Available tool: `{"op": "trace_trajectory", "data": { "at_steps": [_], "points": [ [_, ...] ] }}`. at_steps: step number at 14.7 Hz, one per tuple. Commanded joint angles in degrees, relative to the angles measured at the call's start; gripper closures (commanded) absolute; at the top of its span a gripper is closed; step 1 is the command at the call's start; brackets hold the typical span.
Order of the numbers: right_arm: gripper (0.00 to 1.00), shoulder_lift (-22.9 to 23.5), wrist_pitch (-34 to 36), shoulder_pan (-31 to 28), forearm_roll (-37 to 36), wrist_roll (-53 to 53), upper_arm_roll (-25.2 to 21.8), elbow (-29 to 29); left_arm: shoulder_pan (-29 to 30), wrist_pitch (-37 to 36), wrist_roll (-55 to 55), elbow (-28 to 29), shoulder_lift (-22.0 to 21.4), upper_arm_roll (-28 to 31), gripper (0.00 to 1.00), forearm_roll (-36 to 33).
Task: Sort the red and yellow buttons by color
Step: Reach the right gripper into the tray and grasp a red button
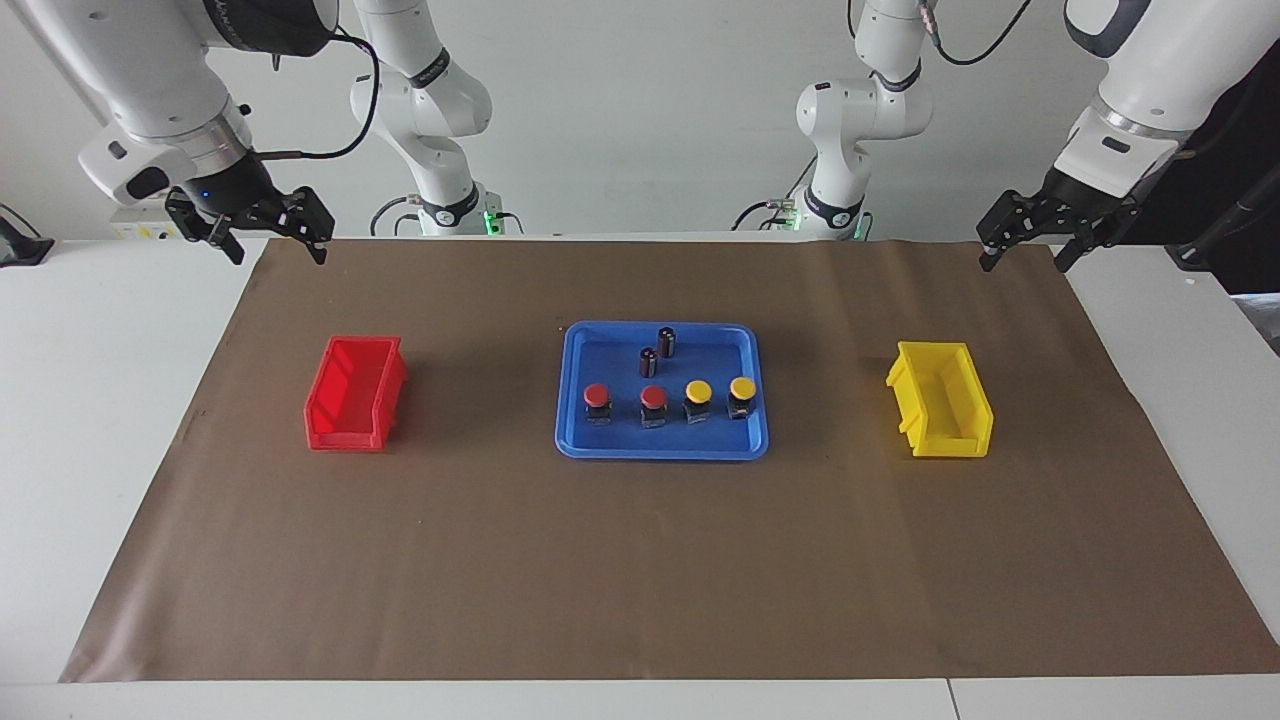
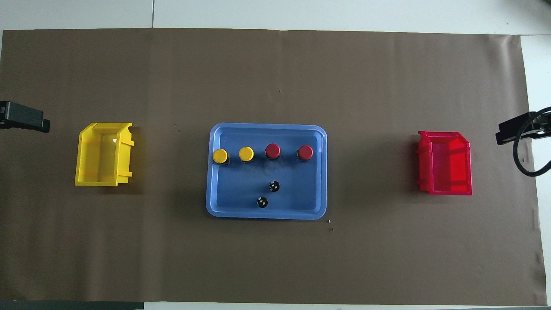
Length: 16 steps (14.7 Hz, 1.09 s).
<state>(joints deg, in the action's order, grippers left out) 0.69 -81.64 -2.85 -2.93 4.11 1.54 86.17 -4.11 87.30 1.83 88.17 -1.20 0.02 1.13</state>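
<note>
While both arms hang raised at the robots' end of the table, all four push-buttons sit in a row inside the blue tray at the middle of the brown paper mat. From the right arm's end the row runs: first red button, second red button, first yellow button, second yellow button (the last stands just beside the tray's wall). Two small dark cylinders stand upright in the same tray, nearer to the robots than the row.

A red bin lies on the mat toward the right arm's end, and a yellow bin toward the left arm's end, each well apart from the tray; neither holds a button.

Over the mat's corner by the red bin's end, the right gripper hovers with fingers spread, grasping nothing. Over the mat's edge at the yellow bin's end, the left gripper hovers likewise, jaws apart and bare.
</note>
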Motion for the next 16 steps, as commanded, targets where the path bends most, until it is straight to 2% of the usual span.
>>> {"op": "trace_trajectory", "data": {
  "at_steps": [1, 3, 4, 7, 8, 10, 13, 14, 16],
  "points": [
    [0.0, 4.2, 2.87, 2.4, 0.2, 0.73, 0.13, -6.6, 0.42, -0.47, 0.55, 1.57, -1.53, 0.07, 0.0, 0.8],
    [0.0, 8.6, 3.51, 6.87, 0.29, -3.81, 0.82, -12.41, 0.42, -0.38, 0.55, 1.57, -1.53, 0.07, 0.0, 0.8],
    [0.0, 10.19, 2.89, 9.5, 0.55, -8.2, 2.48, -13.3, 0.42, -0.38, 0.55, 1.57, -1.53, 0.07, 0.0, 0.8],
    [0.0, 14.59, -5.17, 17.23, 0.64, -23.05, 5.31, -13.31, 0.42, -0.38, 0.55, 1.57, -1.53, 0.07, 0.0, 0.8],
    [0.0, 15.9, -9.98, 19.96, 0.99, -28.23, 5.31, -12.35, 0.42, -0.38, 0.55, 1.57, -1.53, 0.07, 0.0, 0.8],
    [0.0, 17.23, -19.13, 24.97, 0.29, -34.15, 5.31, -5.61, 0.42, -0.47, 0.55, 1.57, -1.53, 0.07, 0.0, 0.8],
    [0.0, 12.33, -34.24, 25.88, 0.47, -35.31, 5.4, 12.39, 0.42, -0.47, 0.55, 1.57, -1.53, 0.07, 0.0, 0.8],
    [0.0, 11.62, -37.68, 26.05, 0.64, -35.31, 5.4, 16.19, 0.42, -0.47, 0.46, 1.57, -1.53, 0.07, 0.0, 0.8],
    [0.03, 12.31, -40.34, 26.49, 0.56, -35.31, 5.4, 18.67, -0.2, -0.38, 0.46, 1.57, -1.53, -0.11, 0.0, 0.8]
  ]
}}
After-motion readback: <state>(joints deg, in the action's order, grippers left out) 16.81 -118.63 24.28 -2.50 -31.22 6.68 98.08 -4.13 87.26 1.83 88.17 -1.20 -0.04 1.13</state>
